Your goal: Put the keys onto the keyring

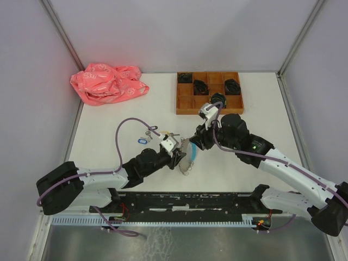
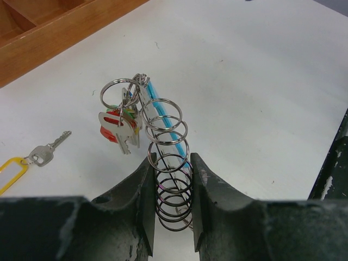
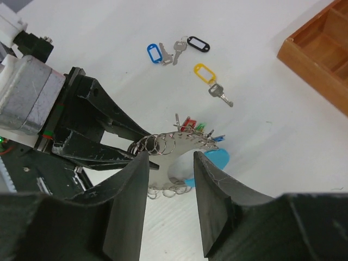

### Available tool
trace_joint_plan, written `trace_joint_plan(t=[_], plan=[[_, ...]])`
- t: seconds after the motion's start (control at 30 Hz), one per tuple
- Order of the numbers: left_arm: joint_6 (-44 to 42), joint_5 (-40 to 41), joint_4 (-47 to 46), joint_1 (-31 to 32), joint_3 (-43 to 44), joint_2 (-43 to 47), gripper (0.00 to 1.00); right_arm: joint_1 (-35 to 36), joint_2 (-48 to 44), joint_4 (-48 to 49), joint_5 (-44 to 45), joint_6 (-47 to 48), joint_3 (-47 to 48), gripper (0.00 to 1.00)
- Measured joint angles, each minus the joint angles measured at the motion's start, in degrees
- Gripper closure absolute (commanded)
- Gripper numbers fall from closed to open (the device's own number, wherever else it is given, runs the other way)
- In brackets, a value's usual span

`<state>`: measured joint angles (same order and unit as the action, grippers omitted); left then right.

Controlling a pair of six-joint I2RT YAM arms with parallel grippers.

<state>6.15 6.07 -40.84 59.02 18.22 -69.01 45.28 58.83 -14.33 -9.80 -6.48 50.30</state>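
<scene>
Now the left gripper (image 2: 172, 163) pinches the keyring (image 2: 163, 128) and holds it standing up, likely so a key can slide on. The right gripper (image 3: 170, 157) hangs just beside the keyring, jaws spread, holding nothing. Beyond the keyring 3 keys (image 3: 178, 50) lie loose on the table (image 3: 261, 125): 1 blue-tag key (image 3: 155, 53), 1 black-tag key (image 3: 198, 44), 1 yellow-tag key (image 3: 203, 72)

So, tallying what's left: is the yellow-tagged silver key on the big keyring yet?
Off. The yellow-tagged silver key lies loose on the white table, apart from the big hoop of silvery rings.
</scene>
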Motion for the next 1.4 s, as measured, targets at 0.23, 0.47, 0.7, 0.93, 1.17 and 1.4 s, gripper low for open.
trace_joint_plan(t=[0.23,0.47,0.7,0.93,1.17,1.4], plan=[[0.00,0.11,0.94,0.00,0.11,0.48,0.97,0.00,0.04,-0.37,0.02,-8.87,-1.25,0.50],[0.00,0.07,3.08,0.00,0.15,1.88,0.97,0.00,-1.57,1.44,-1.99,1.33,-6.84,0.49],[-0.04,0.04,7.02,0.00,0.26,4.31,0.97,0.00,-4.74,4.59,-7.82,24.79,-13.94,0.46],[-0.15,-0.17,9.40,0.00,0.87,5.14,0.97,0.00,-2.12,10.93,-15.76,43.32,-15.93,0.47],[-0.20,-0.39,9.92,0.00,1.03,5.33,0.97,0.00,2.69,15.39,-20.17,54.03,-16.09,0.51],[-0.20,-1.14,10.40,0.00,1.40,5.33,0.97,0.04,4.11,18.38,-20.41,57.83,-16.09,0.56]])
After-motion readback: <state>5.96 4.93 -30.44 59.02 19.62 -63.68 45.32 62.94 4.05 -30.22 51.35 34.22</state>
